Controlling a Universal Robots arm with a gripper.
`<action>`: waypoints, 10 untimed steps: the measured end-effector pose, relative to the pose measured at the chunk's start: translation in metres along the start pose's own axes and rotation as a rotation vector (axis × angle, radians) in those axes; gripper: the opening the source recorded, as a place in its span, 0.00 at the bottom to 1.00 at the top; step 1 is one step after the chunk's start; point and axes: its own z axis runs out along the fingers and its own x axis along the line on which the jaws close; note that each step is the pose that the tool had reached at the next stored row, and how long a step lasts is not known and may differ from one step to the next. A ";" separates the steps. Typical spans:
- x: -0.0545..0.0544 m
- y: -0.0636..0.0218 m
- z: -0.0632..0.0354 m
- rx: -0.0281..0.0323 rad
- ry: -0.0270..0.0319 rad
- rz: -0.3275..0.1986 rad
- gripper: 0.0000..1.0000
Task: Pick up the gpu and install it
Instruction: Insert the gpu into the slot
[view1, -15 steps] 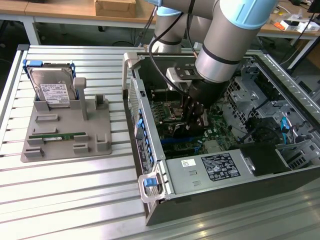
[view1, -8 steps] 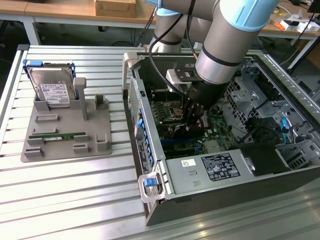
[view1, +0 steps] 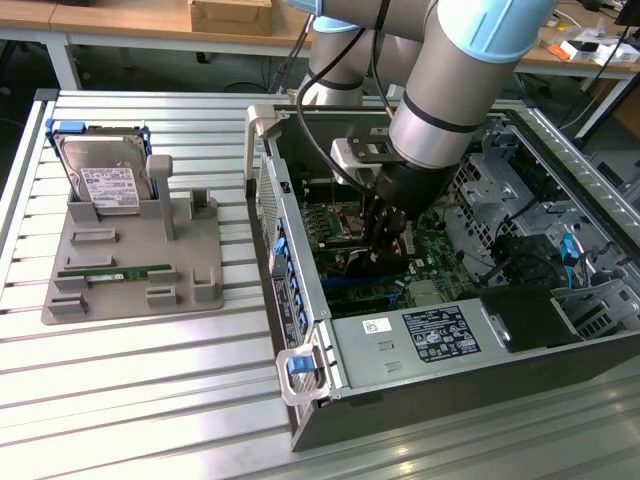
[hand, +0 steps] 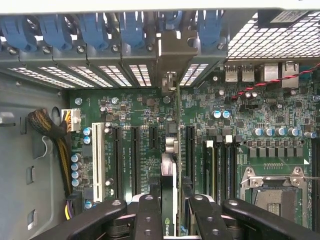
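Gripper stands clamped on the gpu inside the case, card held edge-on directly below the fingers, long axis parallel to the motherboard slots, bracket toward the rear openings

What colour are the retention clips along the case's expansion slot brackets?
Blue plastic clips, clearest in the wrist view.

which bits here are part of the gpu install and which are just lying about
In the job:
- gpu, held on edge between the fingers, bracket up at the case's rear slots
- gripper, closed on it
- motherboard with its expansion slots
- computer case

Lying about:
- hard drive, standing in the grey holder tray
- green memory stick, flat on that tray
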 end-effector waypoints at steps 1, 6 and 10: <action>0.000 0.0003 0.0000 -0.0001 0.0000 0.000 0.26; 0.000 0.0028 0.0011 0.0000 -0.0001 0.000 0.26; -0.001 0.0035 0.0028 0.0000 0.0000 0.000 0.26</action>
